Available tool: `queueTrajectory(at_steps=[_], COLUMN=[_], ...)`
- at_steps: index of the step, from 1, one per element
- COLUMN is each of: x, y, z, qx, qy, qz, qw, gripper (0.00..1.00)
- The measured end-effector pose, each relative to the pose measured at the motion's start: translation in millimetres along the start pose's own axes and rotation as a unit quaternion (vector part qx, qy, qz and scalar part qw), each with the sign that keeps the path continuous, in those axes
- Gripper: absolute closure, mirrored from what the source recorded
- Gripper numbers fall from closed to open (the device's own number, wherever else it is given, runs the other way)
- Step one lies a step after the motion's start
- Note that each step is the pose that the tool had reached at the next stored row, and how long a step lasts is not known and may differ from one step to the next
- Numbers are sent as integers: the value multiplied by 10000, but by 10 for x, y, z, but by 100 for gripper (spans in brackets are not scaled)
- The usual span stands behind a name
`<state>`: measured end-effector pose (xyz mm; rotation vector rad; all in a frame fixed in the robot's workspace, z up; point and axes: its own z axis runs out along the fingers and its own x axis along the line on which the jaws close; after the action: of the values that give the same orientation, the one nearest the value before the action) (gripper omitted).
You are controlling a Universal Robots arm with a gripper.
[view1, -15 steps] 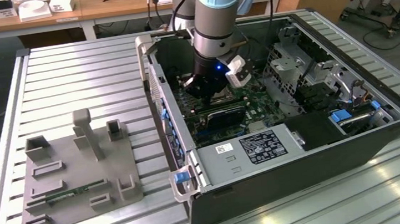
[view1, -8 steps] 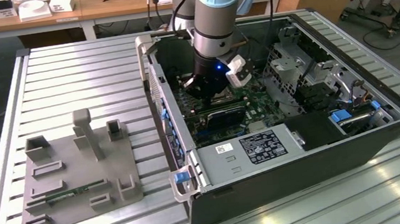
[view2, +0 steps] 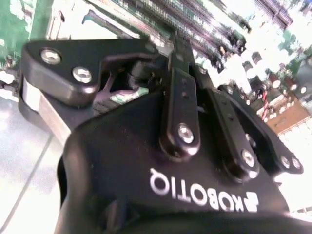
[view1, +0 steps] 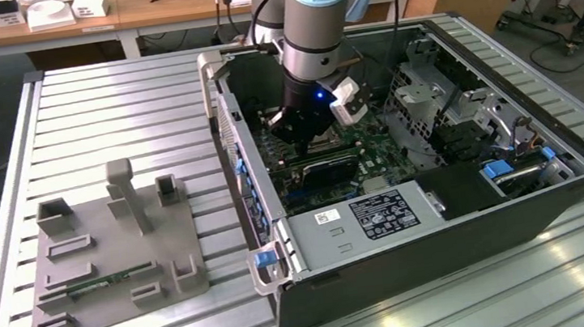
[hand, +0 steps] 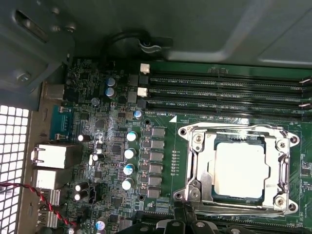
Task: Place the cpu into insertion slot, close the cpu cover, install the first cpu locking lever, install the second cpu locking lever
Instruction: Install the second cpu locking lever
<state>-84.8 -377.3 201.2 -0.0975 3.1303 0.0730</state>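
Hand (view1: 305, 133) low over cpu (hand: 242, 169), cpu cover (hand: 237, 168) down

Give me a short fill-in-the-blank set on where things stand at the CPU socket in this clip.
1. In the first wrist view, the cpu lies inside the insertion ____.
2. The cpu cover is ____ over the chip, its window showing the silvery top.
3. In the exterior view, the claw reaches down inside the open computer ____.
4. The circuit board around the socket is ____ in colour.

Missing words: slot; closed; case; green
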Motion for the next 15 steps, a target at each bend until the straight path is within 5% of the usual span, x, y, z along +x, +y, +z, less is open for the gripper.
queueTrajectory(at_steps=[4,10,15], x=[1,0,0], y=[3,6,6], z=[1,18,34], qx=[-48,-249,-348], qy=[-2,-15,-22], qz=[1,2,2], qw=[10000,9997,9994], gripper=[89,89,89])
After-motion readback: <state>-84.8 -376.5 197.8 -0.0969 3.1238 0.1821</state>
